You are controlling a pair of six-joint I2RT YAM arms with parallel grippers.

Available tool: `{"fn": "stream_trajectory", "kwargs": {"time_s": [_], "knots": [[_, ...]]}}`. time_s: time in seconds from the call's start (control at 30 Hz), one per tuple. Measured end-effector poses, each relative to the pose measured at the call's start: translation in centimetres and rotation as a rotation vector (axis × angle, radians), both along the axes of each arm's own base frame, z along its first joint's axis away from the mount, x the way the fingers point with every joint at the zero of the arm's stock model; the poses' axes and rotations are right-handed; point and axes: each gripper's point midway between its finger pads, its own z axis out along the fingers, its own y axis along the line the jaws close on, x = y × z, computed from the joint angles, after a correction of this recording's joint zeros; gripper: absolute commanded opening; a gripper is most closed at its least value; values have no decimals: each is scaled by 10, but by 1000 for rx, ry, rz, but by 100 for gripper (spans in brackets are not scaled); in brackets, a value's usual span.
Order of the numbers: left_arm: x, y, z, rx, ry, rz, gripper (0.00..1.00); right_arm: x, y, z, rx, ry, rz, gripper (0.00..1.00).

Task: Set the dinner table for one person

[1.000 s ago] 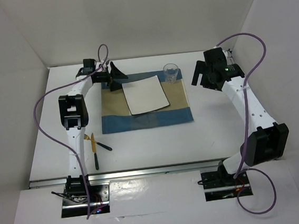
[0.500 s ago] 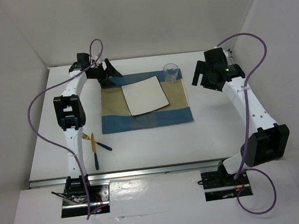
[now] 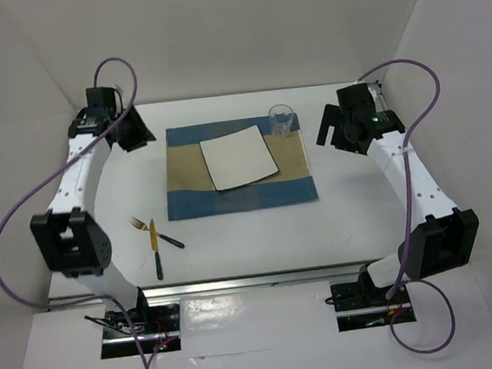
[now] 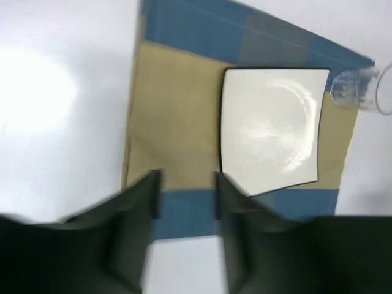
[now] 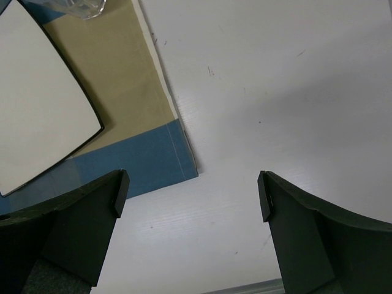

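On the table (image 3: 353, 209), the wide white top under everything in view, the striped placemat (image 3: 298, 184) lies central. The square plate (image 3: 237, 156) sits on it, with a glass (image 3: 282, 120) at 1 o'clock of the plate. The fork (image 3: 138, 223) and knife (image 3: 156, 250) lie crossed on bare table at 8 o'clock of the mat.

The left hand (image 3: 139, 132) hangs over the 10 o'clock corner, fingers partly apart with nothing between them. The right hand (image 3: 326, 131), at 3 o'clock of the glass, is spread full and empty.

Judged step: fetch the cutlery with the left hand. It should drop straight over one black handle, clear of the crossing, so the other piece is not dragged. Which piece lies on top cannot be told.

Room: the table between the cutlery and the mat's 9 o'clock edge is open. The side wall (image 3: 18, 171) is close at 9 o'clock of the left arm (image 3: 73, 240). The table's near edge is near the knife handle at 6 o'clock.
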Motion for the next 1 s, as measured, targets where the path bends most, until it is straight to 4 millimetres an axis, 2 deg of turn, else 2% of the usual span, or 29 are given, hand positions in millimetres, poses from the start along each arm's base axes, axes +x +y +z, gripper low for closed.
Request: {"fn": "stream_trajectory", "kwargs": {"time_s": [0.07, 0.1, 0.13, 0.17, 0.2, 0.3, 0.33, 0.4, 0.43, 0.53, 0.7, 0.87, 1.0], "knots": [[-39, 15, 7, 44, 2, 100, 29, 0, 1, -3, 6, 4, 3, 100], [-60, 21, 3, 61, 19, 140, 24, 0, 1, -4, 11, 7, 5, 100], [-79, 27, -5, 74, 44, 182, 24, 0, 1, -4, 14, 8, 7, 100], [-94, 31, -14, 83, 65, 213, 29, 1, 2, -4, 19, 4, 10, 100], [-114, 35, -32, 91, 116, 245, 29, 2, 2, -4, 21, 3, 11, 100], [-174, 40, -91, 111, 308, 315, 55, 6, 7, -6, 37, 1, 28, 100], [-191, 40, -107, 114, 367, 333, 58, 9, 8, -8, 40, 3, 34, 100], [-224, 38, -135, 111, 479, 359, 56, 14, 11, -13, 48, 6, 48, 100], [-233, 37, -141, 105, 509, 371, 53, 16, 13, -16, 51, 11, 55, 100], [-247, 34, -148, 84, 537, 398, 50, 22, 16, -25, 56, 30, 70, 100], [-246, 23, -151, 27, 507, 436, 53, 29, 20, -34, 59, 41, 93, 100], [-251, 8, -165, 7, 530, 442, 54, 31, 22, -35, 59, 41, 108, 100], [-247, 1, -175, -4, 544, 445, 55, 33, 23, -35, 62, 35, 115, 100]]}}
